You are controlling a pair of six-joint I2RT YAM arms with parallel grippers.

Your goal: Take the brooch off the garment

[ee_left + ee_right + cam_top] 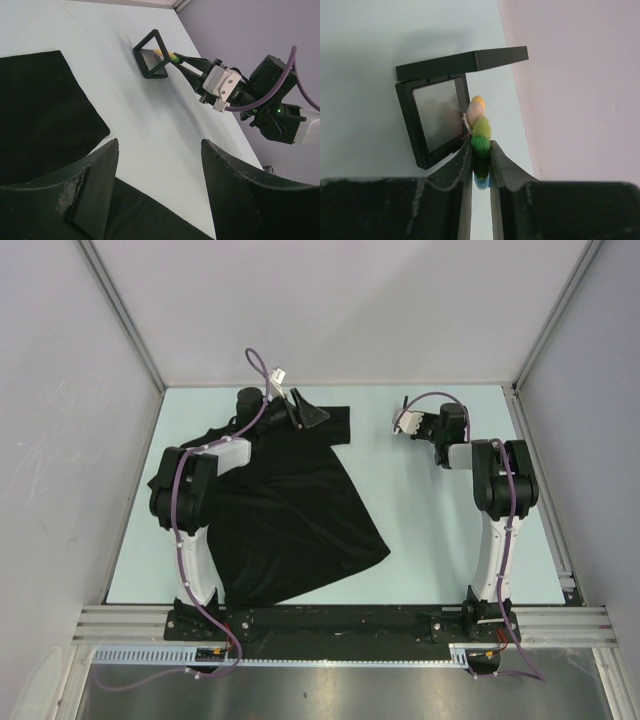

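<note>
The brooch [480, 132] is off the black T-shirt [290, 510] and clamped between my right fingers [464, 167]. Its tip is at the mouth of the small black box [437, 122], which stands lid raised on the worktop [420, 530], well apart from the shirt. I judge it best to ease it in flat before letting go. My left fingers [95, 175] stand apart, holding nothing, over the shirt's edge. One brooch, one box, one shirt.

A pale blue-green worktop [440, 540] is recorded. A black garment [290, 520] is laid flat over its left half. A small black hinged frame [437, 120] is set open on the bare surface, apart from the cloth.
</note>
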